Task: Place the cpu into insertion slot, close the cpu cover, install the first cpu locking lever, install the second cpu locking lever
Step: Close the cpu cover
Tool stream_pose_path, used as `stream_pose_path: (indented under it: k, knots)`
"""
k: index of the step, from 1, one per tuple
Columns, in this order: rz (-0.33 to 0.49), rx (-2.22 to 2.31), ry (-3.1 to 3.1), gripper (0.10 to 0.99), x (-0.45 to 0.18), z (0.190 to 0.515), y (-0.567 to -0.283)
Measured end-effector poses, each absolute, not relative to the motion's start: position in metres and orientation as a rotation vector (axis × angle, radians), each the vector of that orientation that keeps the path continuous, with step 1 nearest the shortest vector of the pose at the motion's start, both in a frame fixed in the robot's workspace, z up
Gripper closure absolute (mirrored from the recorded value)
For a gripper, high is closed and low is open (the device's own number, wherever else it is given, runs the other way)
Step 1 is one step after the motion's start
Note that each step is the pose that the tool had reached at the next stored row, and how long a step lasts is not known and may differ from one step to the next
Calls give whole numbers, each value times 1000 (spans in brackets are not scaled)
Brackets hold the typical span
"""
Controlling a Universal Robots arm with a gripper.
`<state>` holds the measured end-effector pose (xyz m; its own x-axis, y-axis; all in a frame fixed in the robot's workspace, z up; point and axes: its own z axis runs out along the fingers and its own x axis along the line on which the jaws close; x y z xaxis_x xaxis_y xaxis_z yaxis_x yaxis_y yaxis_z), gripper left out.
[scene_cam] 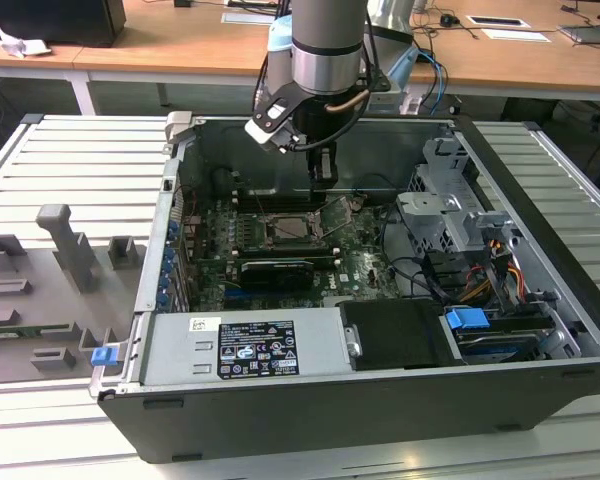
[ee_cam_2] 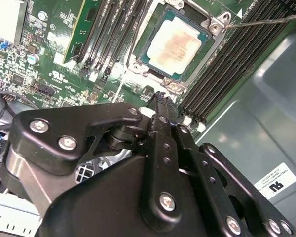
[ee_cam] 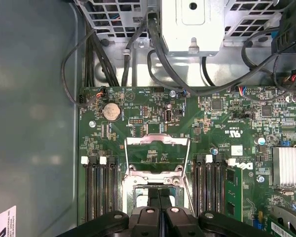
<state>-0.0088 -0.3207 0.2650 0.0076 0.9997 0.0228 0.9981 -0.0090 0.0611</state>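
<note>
My black two-finger gripper (ee_cam_2: 160, 101) is pinched shut w/ nothing in it. It hangs just above the green board (ee_cam: 148, 106). The cpu (ee_cam_2: 176, 45), a flat square chip w/ a dull silvery top, lies right under my tips. It already sits in the square black insertion slot (ee_cam_2: 201, 58) w/ the metal rim. The cpu cover (ee_cam: 157, 141), a thin grey metal frame, stands flipped open just beyond my tips. So I think it's the cover step now. That needs a soft push down flat, w/o bumping the chip. A thin silver wire locking lever (ee_cam_2: 266, 20) sticks out free to one side.

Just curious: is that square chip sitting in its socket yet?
In. The chip lies flat inside the socket, metal rim around it.
</note>
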Motion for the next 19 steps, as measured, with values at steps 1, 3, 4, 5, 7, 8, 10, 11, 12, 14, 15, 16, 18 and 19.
stream_pose_path:
  k: [1, 3, 4, 5, 7, 8, 10, 11, 12, 14, 15, 16, 18, 19]
  knots:
    - [92, 2210, 2192, 980, -8, 265, -321]
    - [92, 2210, 2192, 980, -8, 265, -321]
    - [92, 2210, 2192, 980, -8, 265, -321]
    - [92, 2210, 2192, 980, -8, 265, -321]
    - [92, 2210, 2192, 980, -7, 265, -321]
    - [92, 2210, 2192, 980, -7, 265, -321]
    - [92, 2210, 2192, 980, -7, 265, -321]
    - [92, 2210, 2192, 980, -6, 265, -321]
    - [92, 2210, 2192, 980, -6, 265, -321]
    - [92, 2210, 2192, 980, -5, 265, -321]
    - [92, 2210, 2192, 980, -4, 265, -321]
    - [92, 2210, 2192, 980, -4, 265, -321]
    - [92, 2210, 2192, 980, -3, 265, -321]
    - [92, 2210, 2192, 980, -2, 265, -321]
